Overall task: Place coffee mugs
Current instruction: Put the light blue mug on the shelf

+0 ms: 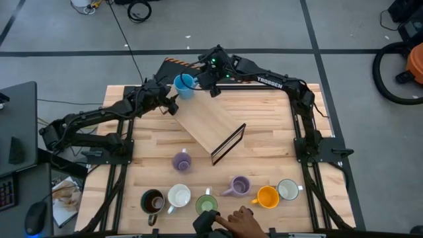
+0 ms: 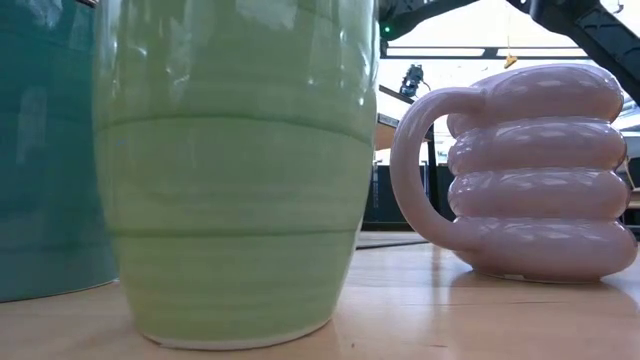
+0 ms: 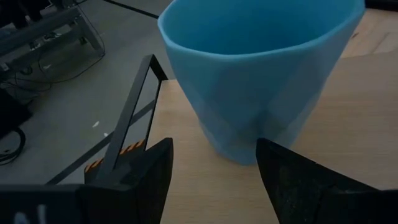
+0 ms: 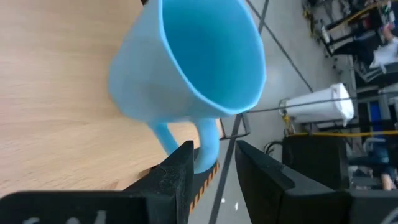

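Blue mug (image 4: 186, 62) handle between right gripper's open fingers (not pinched)

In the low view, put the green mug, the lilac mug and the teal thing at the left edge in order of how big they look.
1. Green mug, filling most of the height.
2. Lilac mug, clearly smaller.
The teal thing is cut off by the edge, so unranked. The green mug looks nearest the camera, so true sizes stay unsure.

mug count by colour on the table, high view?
Blue mug: 1
Lilac mugs: 2
White mugs: 2
Green mug: 1
Orange mug: 1
Dark brown mug: 1
Total: 8
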